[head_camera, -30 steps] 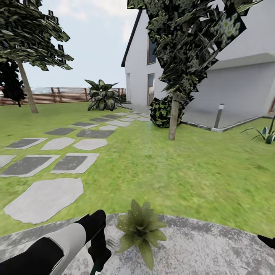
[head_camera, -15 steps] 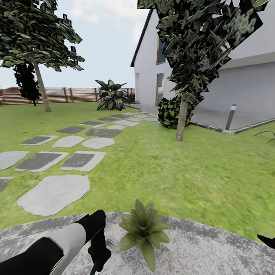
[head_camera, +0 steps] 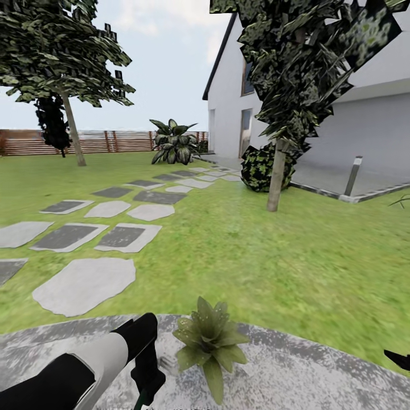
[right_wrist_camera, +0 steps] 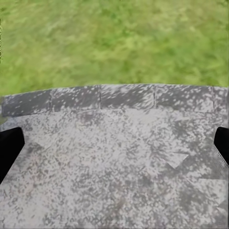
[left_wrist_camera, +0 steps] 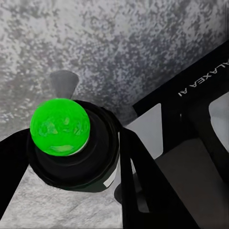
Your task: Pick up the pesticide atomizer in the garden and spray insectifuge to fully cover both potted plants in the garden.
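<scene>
One potted plant (head_camera: 209, 344), a low rosette of olive-green leaves, sits on the grey paved patio (head_camera: 296, 376) just ahead of me. My left gripper (head_camera: 146, 392) hangs just left of it, shut on the pesticide atomizer (head_camera: 140, 402). In the left wrist view the atomizer (left_wrist_camera: 59, 126) appears end-on as a dark bottle with a bright green round top, clamped between my left gripper's (left_wrist_camera: 71, 160) dark fingers (left_wrist_camera: 140, 181). My right gripper (right_wrist_camera: 114, 145) is open over bare patio, and a tip of it shows at the head view's right edge (head_camera: 398, 359). The second potted plant is out of view.
Lawn (head_camera: 273, 256) lies beyond the patio, with stepping stones (head_camera: 85, 285) running off to the left. A tree trunk (head_camera: 277, 182), a round bush (head_camera: 259, 168), a grey bollard lamp (head_camera: 353, 176) and the white house (head_camera: 341, 125) stand to the right. The wooden fence (head_camera: 108, 141) closes the back.
The whole view has turned left: trees, house and stepping stones slid right in the picture. Both arms and the atomizer keep their places, and the plant barely shifts.
</scene>
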Motion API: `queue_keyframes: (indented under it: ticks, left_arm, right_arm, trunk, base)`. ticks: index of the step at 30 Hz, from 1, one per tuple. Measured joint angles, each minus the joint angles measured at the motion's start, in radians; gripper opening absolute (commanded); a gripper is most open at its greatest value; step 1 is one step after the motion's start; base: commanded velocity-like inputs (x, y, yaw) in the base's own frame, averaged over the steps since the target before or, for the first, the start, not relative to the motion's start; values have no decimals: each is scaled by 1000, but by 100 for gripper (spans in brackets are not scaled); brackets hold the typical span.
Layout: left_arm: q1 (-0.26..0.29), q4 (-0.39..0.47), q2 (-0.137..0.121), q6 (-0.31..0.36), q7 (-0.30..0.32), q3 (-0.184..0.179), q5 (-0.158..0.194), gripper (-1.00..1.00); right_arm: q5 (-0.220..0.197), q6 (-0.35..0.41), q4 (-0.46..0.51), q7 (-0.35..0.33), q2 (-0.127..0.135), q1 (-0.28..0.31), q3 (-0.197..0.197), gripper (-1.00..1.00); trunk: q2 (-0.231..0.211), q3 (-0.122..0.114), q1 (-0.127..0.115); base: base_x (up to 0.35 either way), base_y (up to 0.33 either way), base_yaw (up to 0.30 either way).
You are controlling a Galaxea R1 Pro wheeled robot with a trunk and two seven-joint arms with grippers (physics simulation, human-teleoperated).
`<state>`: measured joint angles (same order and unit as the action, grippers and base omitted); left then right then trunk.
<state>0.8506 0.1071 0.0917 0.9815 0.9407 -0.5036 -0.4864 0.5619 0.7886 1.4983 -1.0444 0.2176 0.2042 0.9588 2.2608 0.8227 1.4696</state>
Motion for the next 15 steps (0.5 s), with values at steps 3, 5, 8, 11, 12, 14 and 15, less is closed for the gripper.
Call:
queue_keyframes:
  ticks: [3,5,8,11,12,14,15]
  left_arm:
    - [0,0,0,0,0,0,0,-100]
    - [0,-1,0,0,1,0,0,-100]
    - [0,-1,0,0,1,0,0,-100]
    - [0,-1,0,0,1,0,0,-100]
    - [0,-1,0,0,1,0,0,-100]
    - [0,-1,0,1,1,3,2,-100]
    - [0,-1,0,0,0,0,0,-100]
  right_arm:
    - [0,0,0,1,0,0,0,100]
    - [0,0,0,0,0,0,0,100]
    - [0,0,0,0,0,0,1,100]
    - [0,0,0,1,0,0,0,100]
    - [0,0,0,1,0,0,0,100]
    - [0,-1,0,0,0,0,0,100]
    - [-1,-1,-1,-1,0,-1,1,100]
  trunk:
    - [0,0,0]
    - [0,0,0]
    - [0,0,0]
    - [0,0,0]
    - [0,0,0]
    - [0,0,0]
    - [0,0,0]
  base:
    - [-94,-321,251]
    - [-108,-303,253]
    - [-112,-294,165]
    - [-118,-284,37]
    - [-105,-229,12]
    - [-15,-32,2]
    - [-4,-8,0]
